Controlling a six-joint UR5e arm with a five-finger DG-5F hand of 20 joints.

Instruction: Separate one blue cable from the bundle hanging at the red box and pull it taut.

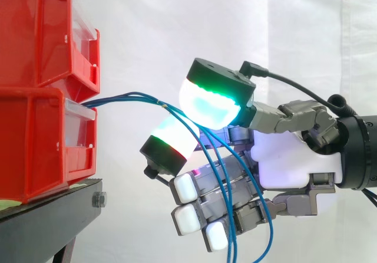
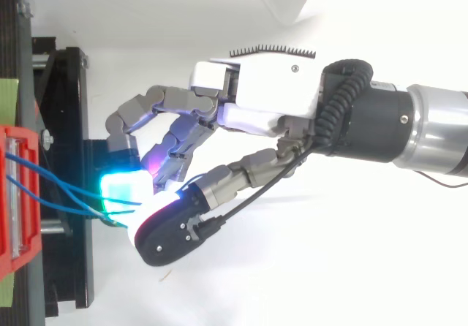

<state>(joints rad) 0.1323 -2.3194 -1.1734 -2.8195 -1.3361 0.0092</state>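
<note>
1. The robot hand reaches in from the right toward the red box, which sits under a second red bin on the black stand, before a white curtain
2. The blue cables leave the top front of the red box, arc outward with visible slack, then drop through the hand and hang loose beneath it
3. Two large pads, one glowing green and one below it, are closed together on the cables a short way off the box front. The remaining fingers are half-curled underneath, with free strands running across them
4. From above, two blue strands lead from the box into the meeting pads. How many are actually pinched cannot be told, so the separation looks unfinished
5. The step in hand appears to be isolating a single strand. Done well, the pinch would loosen just enough to shed the extras, then close on one cable alone
6. The pull should then run straight away from the box, slowly, until the arc flattens
7. The strands threaded among the lower fingers could be dragged along, and a sharp tug could strain the cable at the box
</note>
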